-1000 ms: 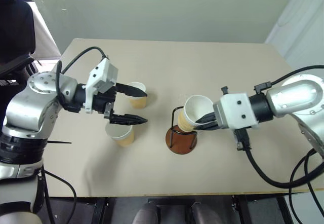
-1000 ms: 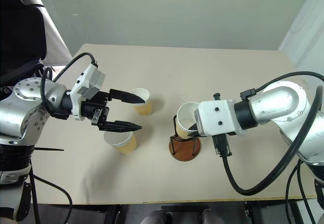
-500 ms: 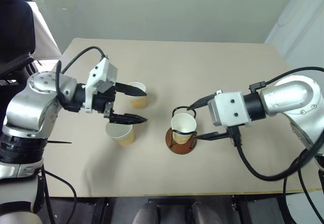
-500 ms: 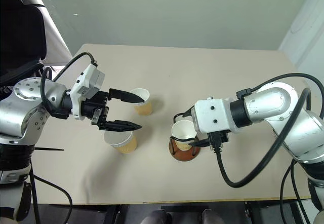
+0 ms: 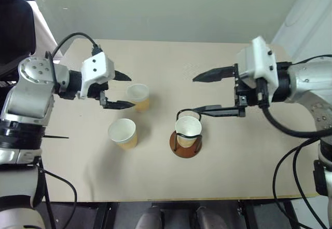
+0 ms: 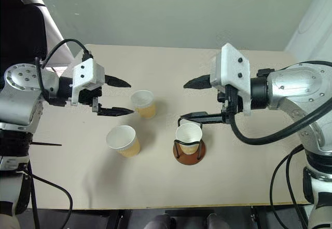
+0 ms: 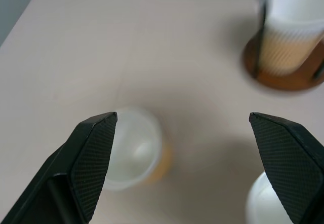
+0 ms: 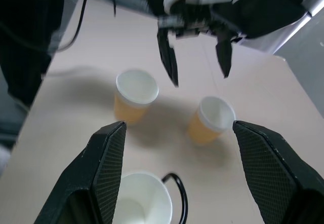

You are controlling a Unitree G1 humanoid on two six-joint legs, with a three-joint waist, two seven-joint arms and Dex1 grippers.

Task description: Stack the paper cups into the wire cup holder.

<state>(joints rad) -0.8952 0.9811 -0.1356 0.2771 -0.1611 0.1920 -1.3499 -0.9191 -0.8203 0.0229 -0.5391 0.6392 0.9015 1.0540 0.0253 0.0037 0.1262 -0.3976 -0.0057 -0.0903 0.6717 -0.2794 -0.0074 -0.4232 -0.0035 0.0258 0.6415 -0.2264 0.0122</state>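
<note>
We find one paper cup (image 5: pixel 188 130) upright inside the wire cup holder (image 5: pixel 185 142), nearest us on the tan surface (image 5: pixel 218 177). A second cup (image 5: pixel 123 133) stands free to its left. Just above the holder, the right claw (image 5: pixel 195 95) is released and empty. Farther back, the left claw (image 5: pixel 130 90) hangs spread wide, beside a third cup (image 5: pixel 138 96).

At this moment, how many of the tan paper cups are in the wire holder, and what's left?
Done: one tan paper cup stands upright in the black wire cup holder on its reddish-brown disc base. In hand: nothing; the right gripper is open above the holder, and the left gripper is open beside the farther loose cup. Left: that cup and the nearer one.
</note>
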